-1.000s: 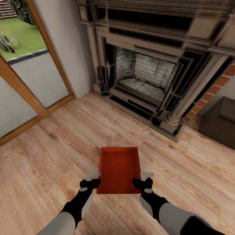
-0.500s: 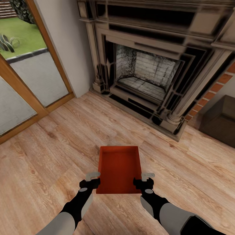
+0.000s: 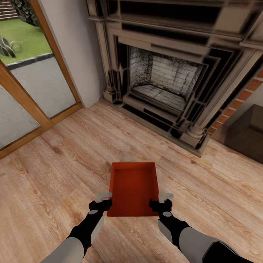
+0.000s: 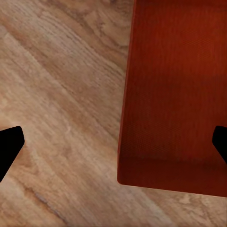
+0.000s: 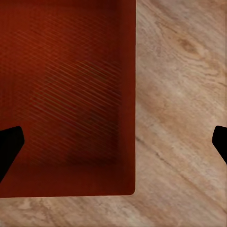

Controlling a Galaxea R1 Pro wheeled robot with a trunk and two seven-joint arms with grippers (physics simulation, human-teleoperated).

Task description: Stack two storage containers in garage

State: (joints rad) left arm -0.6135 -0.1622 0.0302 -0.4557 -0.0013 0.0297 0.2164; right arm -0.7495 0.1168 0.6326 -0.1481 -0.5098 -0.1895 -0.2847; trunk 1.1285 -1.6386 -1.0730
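Unlabelled orange-red storage container (image 3: 133, 190) on wood floor (image 3: 54, 175), both tools spread astride its side walls, left tool (image 3: 105, 200), right tool (image 3: 160, 200)

Two arms with pale grey forearm shells, black jointed wrist segments bearing small grey oval patches. Left gripper (image 3: 105, 200) and right gripper (image 3: 161, 200): black bodies, light grey fingers, black fingertips (image 4: 9, 146).

The storage container (image 3: 133, 188) looks like matt orange-red plastic with a fine ribbed texture inside. The floor (image 3: 54, 171) is light wood planks with visible grain.
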